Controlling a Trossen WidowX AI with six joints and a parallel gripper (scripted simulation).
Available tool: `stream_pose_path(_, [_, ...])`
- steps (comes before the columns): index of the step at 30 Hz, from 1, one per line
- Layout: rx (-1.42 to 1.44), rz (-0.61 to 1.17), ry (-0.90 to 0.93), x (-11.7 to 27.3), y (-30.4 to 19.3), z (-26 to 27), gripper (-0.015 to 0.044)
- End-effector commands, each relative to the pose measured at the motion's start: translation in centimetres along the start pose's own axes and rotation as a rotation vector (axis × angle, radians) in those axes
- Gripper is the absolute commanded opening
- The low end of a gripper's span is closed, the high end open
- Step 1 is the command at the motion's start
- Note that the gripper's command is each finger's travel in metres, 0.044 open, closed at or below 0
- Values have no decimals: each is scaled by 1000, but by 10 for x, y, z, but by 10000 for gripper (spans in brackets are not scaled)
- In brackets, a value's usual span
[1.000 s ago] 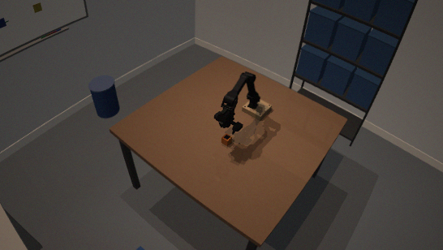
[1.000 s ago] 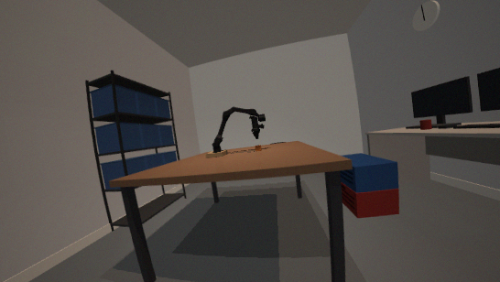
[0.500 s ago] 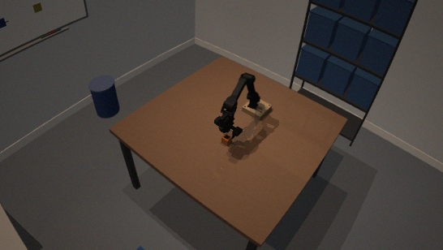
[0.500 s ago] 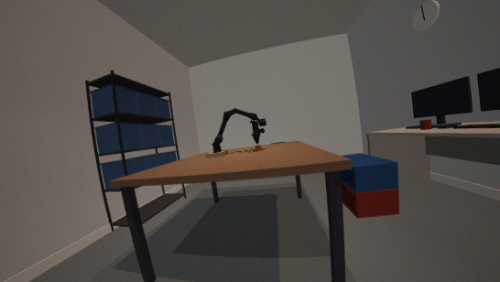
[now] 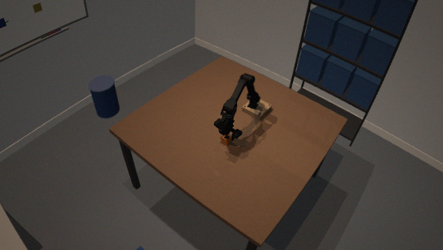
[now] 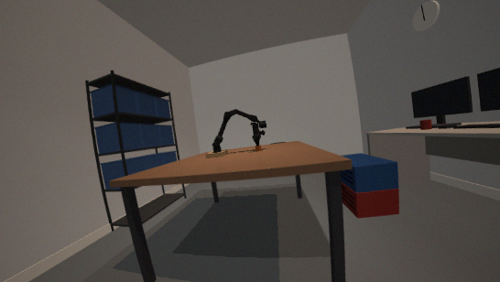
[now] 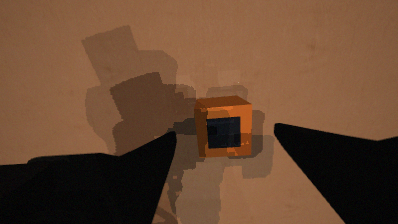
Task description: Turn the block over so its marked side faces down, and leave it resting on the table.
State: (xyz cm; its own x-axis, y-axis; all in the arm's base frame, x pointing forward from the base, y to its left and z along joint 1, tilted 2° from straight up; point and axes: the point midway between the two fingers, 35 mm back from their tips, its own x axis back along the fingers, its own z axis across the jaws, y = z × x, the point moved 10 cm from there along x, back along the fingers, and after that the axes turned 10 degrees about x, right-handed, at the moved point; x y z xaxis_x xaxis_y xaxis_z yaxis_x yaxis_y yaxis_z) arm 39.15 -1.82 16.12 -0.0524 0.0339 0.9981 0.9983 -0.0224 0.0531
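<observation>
Wrist view: we see the orange block (image 7: 223,127) sitting flat on the brown counter (image 7: 310,60), its marked side, a dark square patch, facing up at the camera. No readable writing or labels anywhere; the mark is a plain dark square. The block looks like a cube, so no long axis we can call; its edges run slightly skewed to the frame.

Our fingers are spread wide with nothing between them. Both dark tips straddle the block from the lower corners of the frame, gripper (image 7: 224,136) centred roughly over it, not touching as far as we can tell. Arm shadows fall on the counter up and left of the block.

From the top camera the block (image 5: 224,140) is near the counter's middle, just beneath the gripper (image 5: 231,133), with the arm (image 5: 237,97) arching over from its tan base plate (image 5: 257,108) further back.

Room: grey floor and grey walls. A black shelf rack (image 5: 349,53) with blue bins stands behind the counter (image 5: 195,170), a blue barrel (image 5: 104,96) sits on the floor to one side, and a whiteboard (image 5: 36,22) with small coloured marks hangs on the wall. The exterior camera adds a desk (image 6: 440,137) with two dark monitors (image 6: 441,98) and a red cup (image 6: 426,124), a blue-over-red box stack (image 6: 372,189), and a wall clock (image 6: 426,14).
</observation>
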Motion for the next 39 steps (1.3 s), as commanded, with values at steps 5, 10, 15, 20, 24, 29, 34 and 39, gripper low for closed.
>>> stream_pose_path(5, [-4, 6, 5, -16, -1, 0, 440])
stream_pose_path(10, [-4, 6, 5, -22, -1, 0, 440])
stream_pose_path(15, [-4, 6, 5, -22, -1, 0, 309])
stream_pose_path(20, [-4, 6, 5, -22, -1, 0, 197])
stream_pose_path(24, [-4, 6, 5, -22, -1, 0, 170])
stream_pose_path(29, [-4, 6, 5, -22, -1, 0, 137])
stream_pose_path(34, [-4, 6, 5, -22, -1, 0, 104])
stream_pose_path(39, [-4, 6, 5, -18, -1, 0, 31])
